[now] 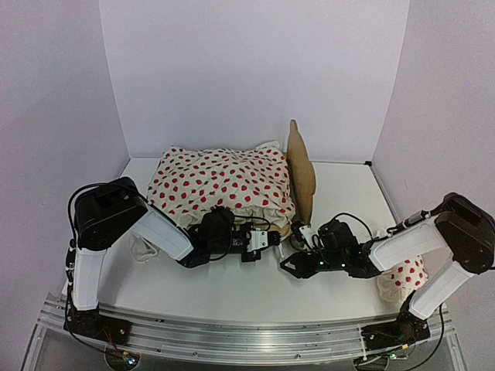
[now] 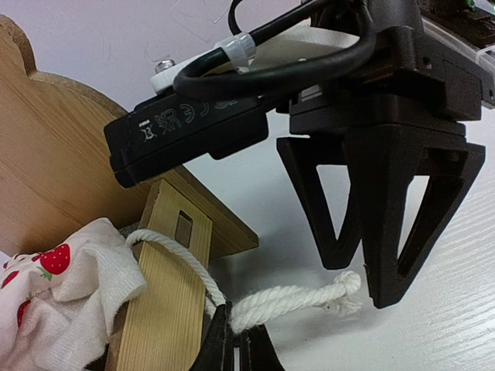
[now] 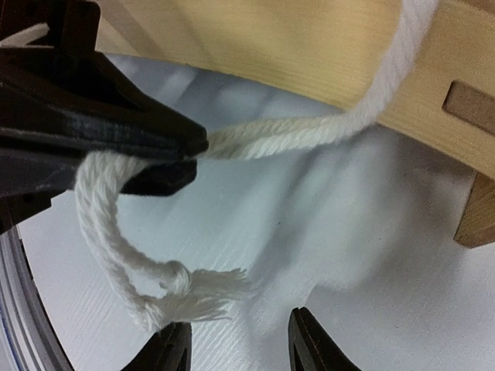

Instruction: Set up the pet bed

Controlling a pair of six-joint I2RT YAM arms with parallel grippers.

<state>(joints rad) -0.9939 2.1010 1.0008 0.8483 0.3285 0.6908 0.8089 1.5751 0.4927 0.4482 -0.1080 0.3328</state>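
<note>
– Bed position, please? Where does it stand?

– The bed (image 1: 302,174) stands on the table (image 1: 232,290), about in the middle, between the two arms and a little behind the grippers. Its headboard (image 2: 54,154) is upright at the right end.

– What lies on it?

– The duvet (image 1: 220,182) is piled on it and covers almost all of the frame. One edge of the duvet lies beside the near corner post. The pillow (image 1: 402,277) is apart from the bed, on the table at the right, partly under the right arm.

– How is the left gripper?

– The left gripper (image 2: 234,332) is fully closed. It pinches a white rope (image 3: 309,133) just beside the corner post. The rope runs from the wooden frame to the closed fingertips, and then it hangs free.

– And the free end?

– It curls down and ends in a knot (image 3: 182,282) with frayed threads. The knot is just in front of the right gripper.

– Does the right one hold it?

– No. The right gripper (image 3: 240,344) has its jaws about half apart and nothing is between them. In the left wrist view the knot is very near the tip of one finger (image 2: 387,232), but I cannot tell if it touches. The two grippers face each other, close together, low over the table near the headboard end of the bed.
</note>
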